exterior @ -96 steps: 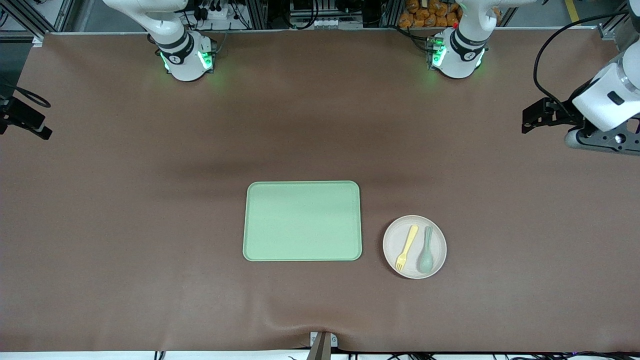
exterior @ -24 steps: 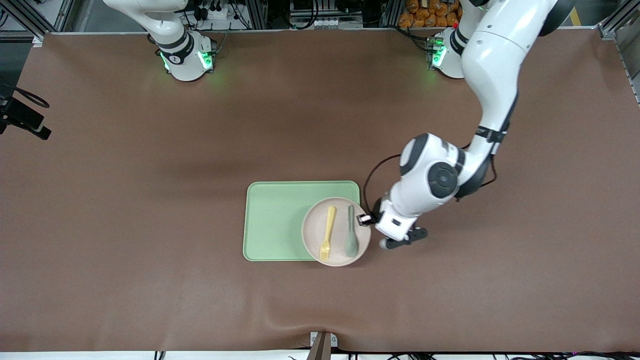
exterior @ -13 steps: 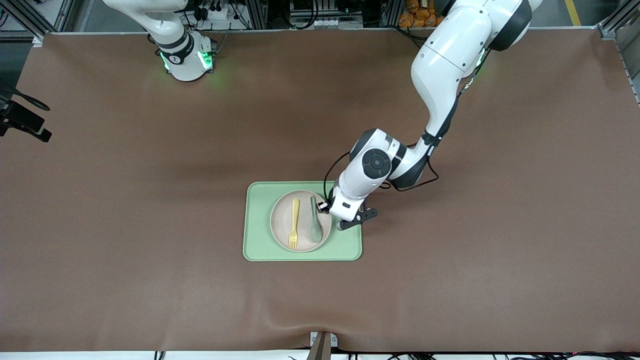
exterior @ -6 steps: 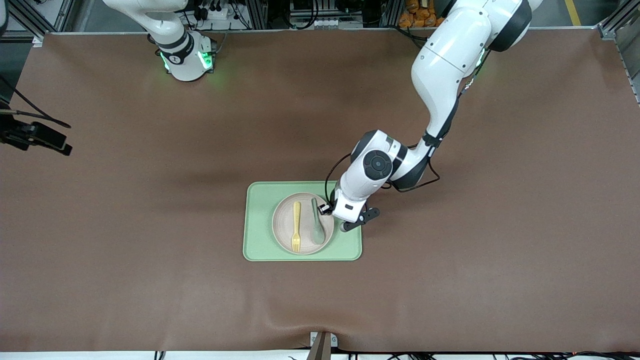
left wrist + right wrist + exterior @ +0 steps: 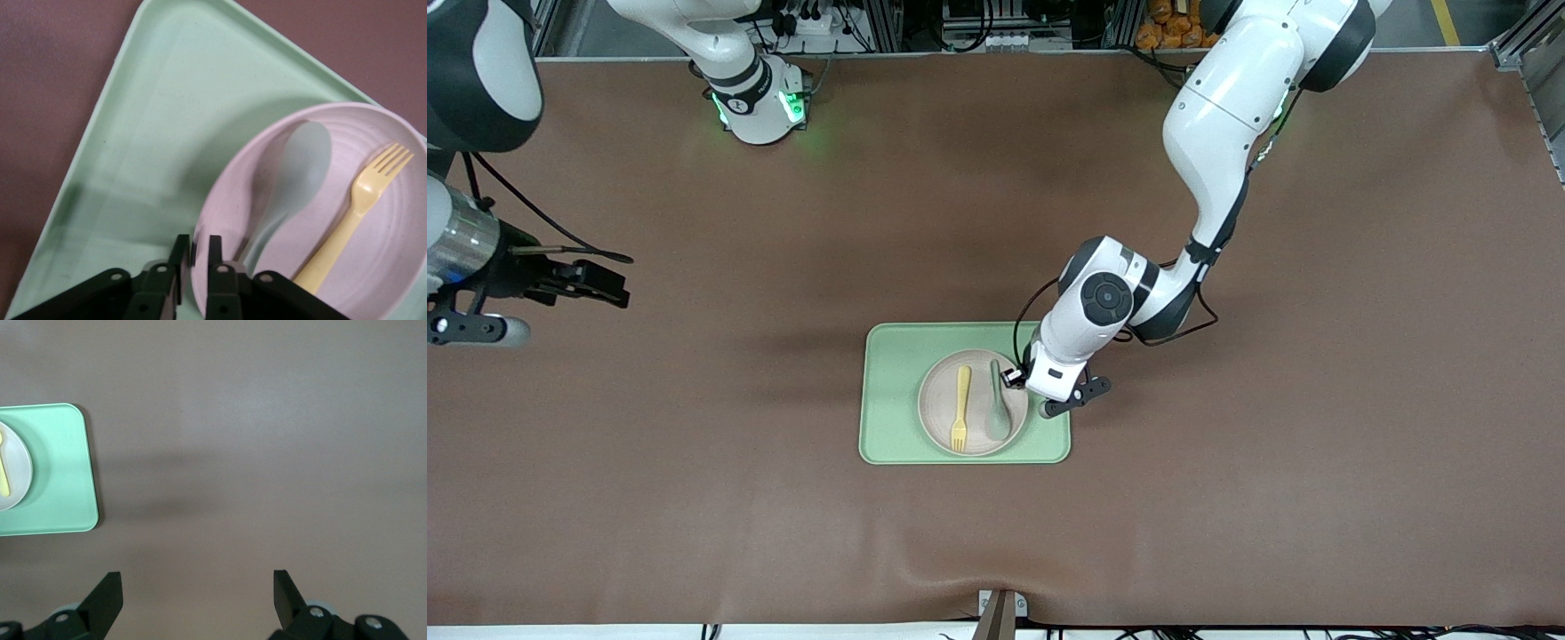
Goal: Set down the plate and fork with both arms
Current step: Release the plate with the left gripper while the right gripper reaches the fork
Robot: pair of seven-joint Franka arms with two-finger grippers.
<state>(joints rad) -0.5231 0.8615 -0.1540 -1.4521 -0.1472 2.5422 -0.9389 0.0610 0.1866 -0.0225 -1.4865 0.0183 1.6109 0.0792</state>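
plate (image 5: pixel 973 403) down on tray (image 5: pixel 889 418), fork (image 5: pixel 960 407) still on it; my left gripper (image 5: pixel 195 257) narrow astride rim; right gripper (image 5: pixel 198 587) wide, over bare table.

Overhead front cam, two wrist cams

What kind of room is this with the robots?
Probably a robot lab: two arms bolted to a brown table, wires and metal frames along its edge, and a plate on a green tray for practice.
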